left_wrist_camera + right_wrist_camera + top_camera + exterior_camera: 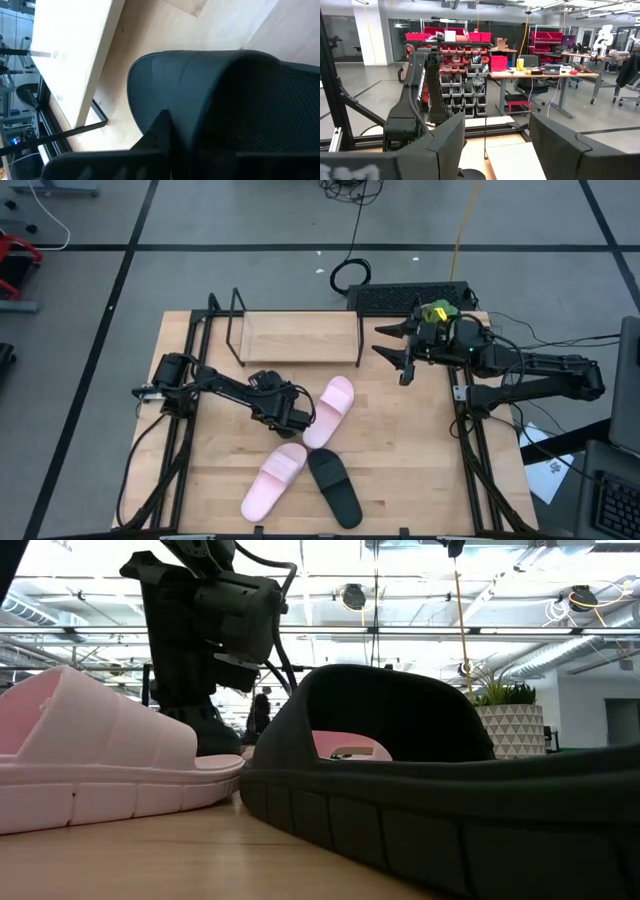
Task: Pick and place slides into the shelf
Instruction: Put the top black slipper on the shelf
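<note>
Wood covers the whole table top (pixel 400 460), pale and made of boards, with black metal rails down both sides. The floor around it is grey with dark lines. Behind the table the room is big and bright, with red bins (pixel 447 36) on racks, desks (pixel 545 75) with chairs, and a green plant in a patterned pot (pixel 505 720).

The left claw (pixel 296 416) sits low near the middle of the table. It is clenched. A black slide (pixel 210 100) fills the left wrist view right in front of its fingers, very close, but I cannot tell if it is truly gripped. Just beside this claw, on the side away from its arm, lies a pink slide (pixel 330 410). Nearer the front edge of the table than the claw lie another pink slide (pixel 272 480) and another black slide (pixel 335 488), their ends close together.

The shelf (pixel 300 335) is a light board with thin black wire ends. It stands at the back of the table, past the left claw, and has no slides on it.

The right claw (pixel 392 348) hangs above the table next to the shelf's end, with its fingers spread apart and nothing in them. A black keyboard (pixel 410 297) lies just behind it.

There is white writing down the left arm in the right wrist view, but I cannot read it.
</note>
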### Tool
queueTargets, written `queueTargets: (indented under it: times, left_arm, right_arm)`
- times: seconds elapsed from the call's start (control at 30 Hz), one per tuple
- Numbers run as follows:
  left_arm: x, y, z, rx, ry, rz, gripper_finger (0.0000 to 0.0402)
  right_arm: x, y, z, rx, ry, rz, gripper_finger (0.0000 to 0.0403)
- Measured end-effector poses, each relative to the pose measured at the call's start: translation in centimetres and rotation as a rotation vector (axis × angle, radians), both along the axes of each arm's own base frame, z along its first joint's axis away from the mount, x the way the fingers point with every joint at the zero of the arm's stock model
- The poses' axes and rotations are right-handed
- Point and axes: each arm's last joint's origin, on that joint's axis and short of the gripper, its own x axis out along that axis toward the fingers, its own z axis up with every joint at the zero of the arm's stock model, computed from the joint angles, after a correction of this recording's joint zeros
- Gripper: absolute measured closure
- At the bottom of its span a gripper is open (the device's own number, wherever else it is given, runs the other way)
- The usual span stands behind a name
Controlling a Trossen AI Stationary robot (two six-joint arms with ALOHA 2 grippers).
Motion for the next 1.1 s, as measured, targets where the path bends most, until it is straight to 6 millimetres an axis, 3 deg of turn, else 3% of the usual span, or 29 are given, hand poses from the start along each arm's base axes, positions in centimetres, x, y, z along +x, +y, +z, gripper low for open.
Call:
queueTargets:
  times: [0.13,0.3,0.53,0.73,0.9,1.1]
  left_arm:
    - [0.1,-0.3,0.3,-0.003,0.0,-0.002,0.0397]
    - [0.6,-0.8,2.5,0.043,0.039,-0.029,0.0399]
    - [1.5,-1.7,8.6,0.122,0.079,-0.063,0.04]
    - [2.4,-2.3,14.2,0.188,-0.049,-0.206,0.0401]
    - [2.3,-1.0,17.3,0.273,-0.028,-0.313,0.0401]
    - [1.7,3.6,18.5,0.316,0.11,-0.318,0.0401]
  right_arm:
    - [0.0,0.0,0.0,0.0,0.0,0.0,0.019]
    - [0.0,0.0,0.0,-0.002,0.0,0.0,0.019]
    - [0.0,0.0,0.0,-0.003,0.0,-0.001,0.019]
    - [0.0,0.0,0.1,-0.006,-0.01,-0.001,0.019]
    - [-0.3,0.0,0.6,-0.026,-0.052,-0.002,0.019]
    - [-0.6,0.1,1.1,-0.041,-0.091,-0.008,0.019]
